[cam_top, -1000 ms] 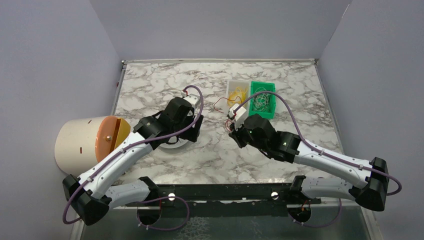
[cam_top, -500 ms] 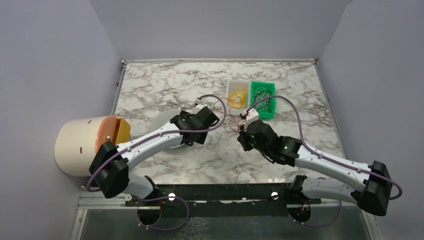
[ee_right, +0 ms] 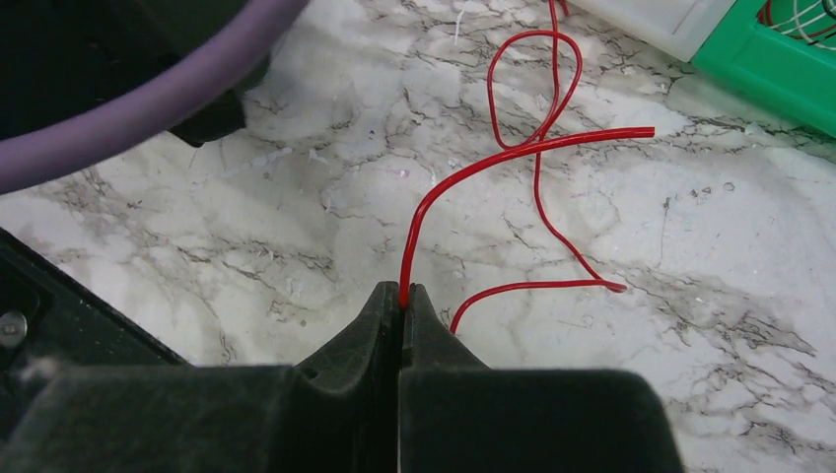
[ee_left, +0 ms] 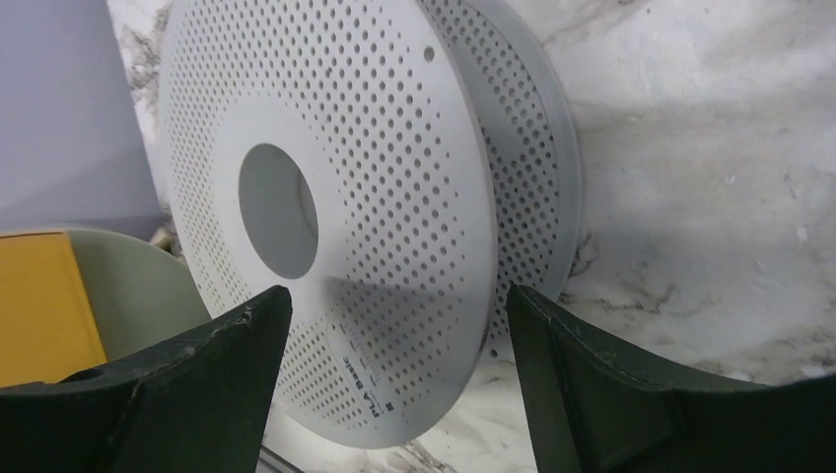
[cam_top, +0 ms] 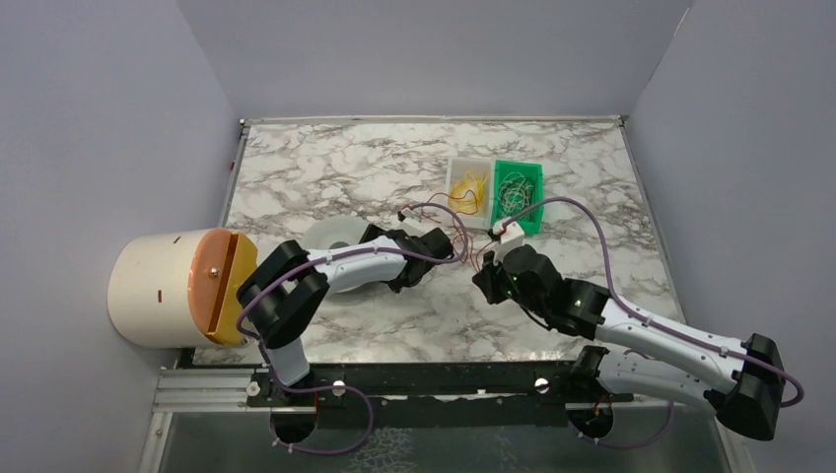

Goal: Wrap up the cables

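Right wrist view: the right gripper has its jaws pressed together on one end of the red wire, pinching it at the very tips, probably so the thin strand cannot slip. The rest of the wire lies in loose loops on the table, near the green bin. In the left wrist view, the left gripper stands wide apart and empty. It faces the perforated spool, likely the core for winding.

The reel sits between drum and wire (drum leftmost).
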{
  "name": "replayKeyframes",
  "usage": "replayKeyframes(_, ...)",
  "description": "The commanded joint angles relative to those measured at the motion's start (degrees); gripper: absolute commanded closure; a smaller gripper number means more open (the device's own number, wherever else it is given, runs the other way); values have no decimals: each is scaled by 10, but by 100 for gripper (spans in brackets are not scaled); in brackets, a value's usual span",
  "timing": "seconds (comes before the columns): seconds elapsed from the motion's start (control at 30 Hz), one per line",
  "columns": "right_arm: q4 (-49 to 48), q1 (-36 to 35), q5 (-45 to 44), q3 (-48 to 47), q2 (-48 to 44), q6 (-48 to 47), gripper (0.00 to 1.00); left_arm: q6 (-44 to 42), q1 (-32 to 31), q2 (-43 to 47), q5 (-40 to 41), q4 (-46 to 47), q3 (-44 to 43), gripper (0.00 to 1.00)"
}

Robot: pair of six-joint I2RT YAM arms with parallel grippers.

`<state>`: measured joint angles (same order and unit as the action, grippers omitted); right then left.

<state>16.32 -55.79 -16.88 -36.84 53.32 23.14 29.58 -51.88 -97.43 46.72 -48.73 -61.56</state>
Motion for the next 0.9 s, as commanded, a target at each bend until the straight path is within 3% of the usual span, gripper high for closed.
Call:
replayKeyframes(0.0, -23, 2, 24, 11, -9, 14, 99, 48, -6, -40, 95, -55, -44, 19)
replayKeyframes(0.1, -25, 2, 27, 17, -14, 14, 99, 51, -8, -57, 105, -63, -46, 24)
replayKeyframes(0.37, -22, 2, 25, 22, -39, 11, 99, 66, -28, -48, 139, -80, -61, 53)
replayKeyframes(0.53, -17, 2, 24, 25, -58, 10, 99, 66, -35, -19, 155, -99, -74, 64)
replayKeyframes(0.87, -20, 2, 34, 26, -76, 12, 99, 48, -40, 69, 180, -121, -98, 95)
